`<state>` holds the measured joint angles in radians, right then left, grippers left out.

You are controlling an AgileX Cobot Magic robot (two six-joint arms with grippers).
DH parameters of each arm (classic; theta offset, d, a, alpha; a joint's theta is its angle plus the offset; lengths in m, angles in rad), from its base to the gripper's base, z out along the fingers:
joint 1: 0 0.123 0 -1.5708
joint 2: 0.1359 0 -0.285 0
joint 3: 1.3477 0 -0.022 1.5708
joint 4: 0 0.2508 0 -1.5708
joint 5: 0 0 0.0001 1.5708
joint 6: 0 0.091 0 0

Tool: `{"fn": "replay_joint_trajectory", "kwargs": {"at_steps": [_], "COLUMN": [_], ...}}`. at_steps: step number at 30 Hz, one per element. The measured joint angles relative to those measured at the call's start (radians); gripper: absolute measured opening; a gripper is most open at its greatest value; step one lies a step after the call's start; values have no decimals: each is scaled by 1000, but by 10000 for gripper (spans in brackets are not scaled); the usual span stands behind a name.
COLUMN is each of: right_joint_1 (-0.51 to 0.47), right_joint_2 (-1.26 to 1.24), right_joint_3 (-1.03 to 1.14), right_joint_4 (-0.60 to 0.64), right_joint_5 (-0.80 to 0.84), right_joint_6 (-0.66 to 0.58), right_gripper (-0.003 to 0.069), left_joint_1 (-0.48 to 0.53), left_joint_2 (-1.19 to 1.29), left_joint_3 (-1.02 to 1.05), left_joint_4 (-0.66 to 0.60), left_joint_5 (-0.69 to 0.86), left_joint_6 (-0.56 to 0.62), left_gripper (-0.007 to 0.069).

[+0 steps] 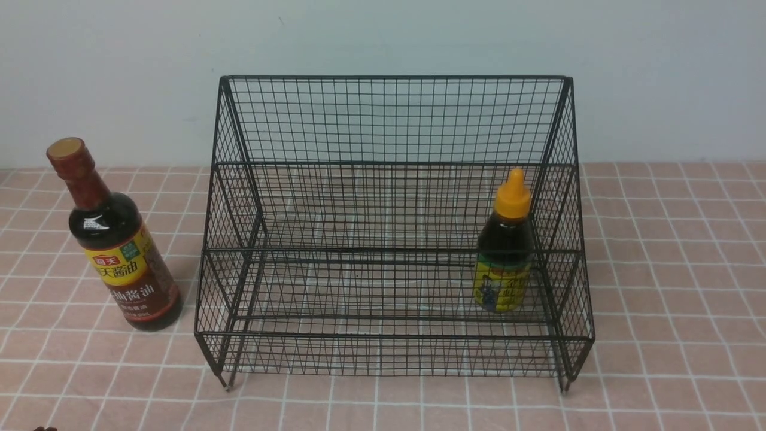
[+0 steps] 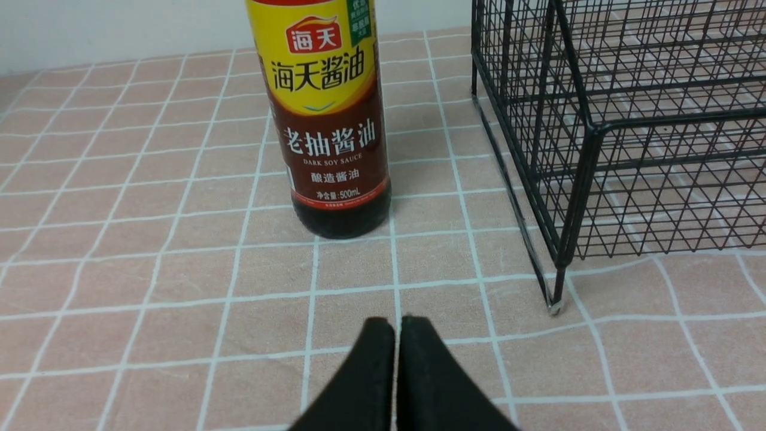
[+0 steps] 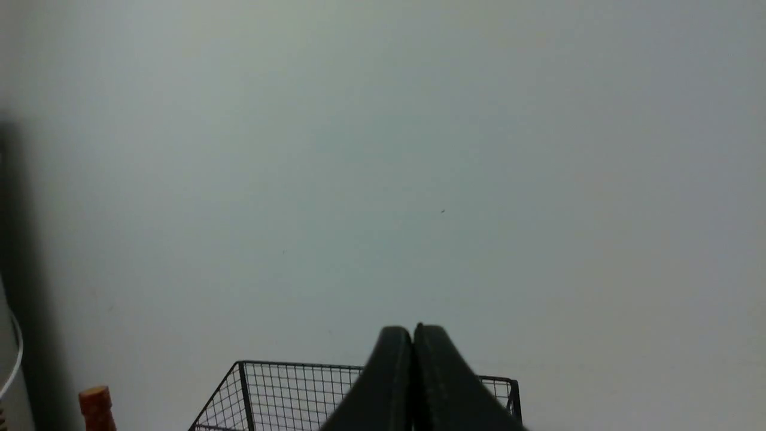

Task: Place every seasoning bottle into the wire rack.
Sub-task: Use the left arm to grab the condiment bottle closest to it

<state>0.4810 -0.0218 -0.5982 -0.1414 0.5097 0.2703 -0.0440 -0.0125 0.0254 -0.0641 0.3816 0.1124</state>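
The black wire rack [image 1: 395, 120] stands in the middle of the table. The short bottle [image 1: 504, 245] with the orange-yellow pointed cap stands upright on the rack's lower tier, at its right end. The tall bottle [image 1: 114, 239] with the brown-red cap stands upright on the cloth left of the rack, apart from it. In the left wrist view my left gripper [image 2: 398, 320] is shut and empty, low over the cloth, short of the tall bottle [image 2: 326, 120], with the rack's corner [image 2: 574, 179] beside. My right gripper [image 3: 413, 328] is shut and empty, raised, facing the wall above the rack's top edge [image 3: 287, 383].
A pink checked tablecloth [image 1: 670, 299] covers the table. A pale wall [image 1: 383, 36] rises right behind the rack. The tall bottle's cap [image 3: 97, 407] shows low in the right wrist view. Neither arm shows in the front view.
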Motion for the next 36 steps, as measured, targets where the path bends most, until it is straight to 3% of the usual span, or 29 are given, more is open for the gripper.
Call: {"fn": "replay_joint_trajectory", "kwargs": {"at_steps": [5,11,15,22,27,36], "right_joint_1": [0,-7,-129,-461,-529,-532], "right_joint_2": [0,0,0,2,4,4], "right_joint_3": [54,148,246,514,612,614], "right_joint_4": [93,89,68,61,60,59], "right_joint_5": [-21,-65,-71,-82,-99,-110], "right_joint_6": [-116,-145,-148,-148,-148,-148], "right_gripper": [-11,-11,-11,-11,-12,-12], "left_joint_1": [0,0,0,0,0,0], "left_joint_2": [0,0,0,0,0,0], "left_joint_3": [0,0,0,0,0,0], "left_joint_4": [0,0,0,0,0,0], "left_joint_5": [0,0,0,0,0,0], "left_joint_6": [0,0,0,0,0,0], "left_gripper": [-7,-7,-7,-7,-7,-7]}}
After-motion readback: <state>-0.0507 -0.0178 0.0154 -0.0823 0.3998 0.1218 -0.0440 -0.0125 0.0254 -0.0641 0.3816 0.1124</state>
